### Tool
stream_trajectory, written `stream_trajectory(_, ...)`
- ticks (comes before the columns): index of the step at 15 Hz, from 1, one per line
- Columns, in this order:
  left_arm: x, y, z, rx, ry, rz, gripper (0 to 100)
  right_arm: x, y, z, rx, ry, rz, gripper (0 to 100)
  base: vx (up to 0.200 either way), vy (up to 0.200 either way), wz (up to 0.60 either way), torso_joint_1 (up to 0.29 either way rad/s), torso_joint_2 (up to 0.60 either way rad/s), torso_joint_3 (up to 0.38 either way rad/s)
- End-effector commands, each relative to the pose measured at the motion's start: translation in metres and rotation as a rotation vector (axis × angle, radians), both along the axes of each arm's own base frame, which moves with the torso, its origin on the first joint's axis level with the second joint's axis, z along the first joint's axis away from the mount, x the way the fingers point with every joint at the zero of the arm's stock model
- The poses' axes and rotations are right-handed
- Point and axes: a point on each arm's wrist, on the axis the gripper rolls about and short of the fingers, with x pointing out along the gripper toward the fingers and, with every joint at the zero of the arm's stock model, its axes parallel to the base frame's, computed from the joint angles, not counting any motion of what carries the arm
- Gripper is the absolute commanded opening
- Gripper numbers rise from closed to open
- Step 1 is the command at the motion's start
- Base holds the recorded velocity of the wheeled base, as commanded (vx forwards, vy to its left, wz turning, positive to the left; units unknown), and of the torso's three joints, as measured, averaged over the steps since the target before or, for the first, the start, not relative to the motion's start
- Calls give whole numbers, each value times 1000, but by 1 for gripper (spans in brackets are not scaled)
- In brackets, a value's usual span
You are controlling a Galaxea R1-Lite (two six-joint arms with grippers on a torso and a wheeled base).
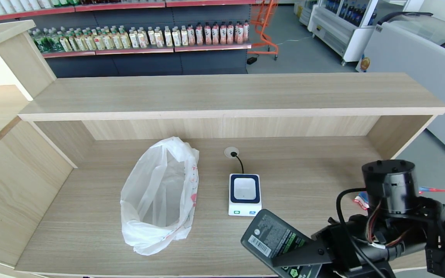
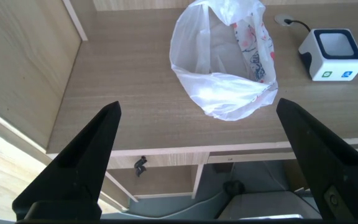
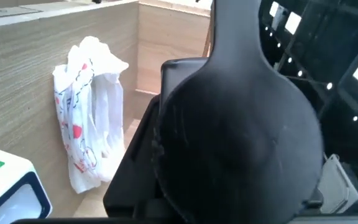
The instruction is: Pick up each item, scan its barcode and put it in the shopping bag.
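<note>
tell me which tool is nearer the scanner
Right. The right tool, shut on a dark packet, sits just in front of the scanner, toward the robot's right. The left tool is open and farther off, back past the shopping bag from the scanner.

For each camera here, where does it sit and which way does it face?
Head view: high, facing down on counter, bag, scanner; right claw holding a dark packet.
Left wrist view: above the counter's near edge, facing down; open left claw.
Right wrist view: behind its claw, facing the bag.
All three share bag and scanner.
</note>
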Motion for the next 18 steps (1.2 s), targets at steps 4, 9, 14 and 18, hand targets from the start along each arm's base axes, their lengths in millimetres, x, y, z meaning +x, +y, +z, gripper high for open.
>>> stream_trajectory(4,0,0,0,0,1,0,100,-44,-74,88,359,458,-836,0,0,0,0,0,0,0)
stream_trajectory(9,0,0,0,0,1,0,100,-28,-101,81,674,1126,-1018,0,0,0,0,0,0,0)
stream_trajectory(14,0,0,0,0,1,0,100,33,-82,75,968,1988,-946,0,0,0,0,0,0,0)
stream_trajectory(18,0,0,0,0,1,0,100,78,-33,34,1091,2425,-1067,0,0,0,0,0,0,0)
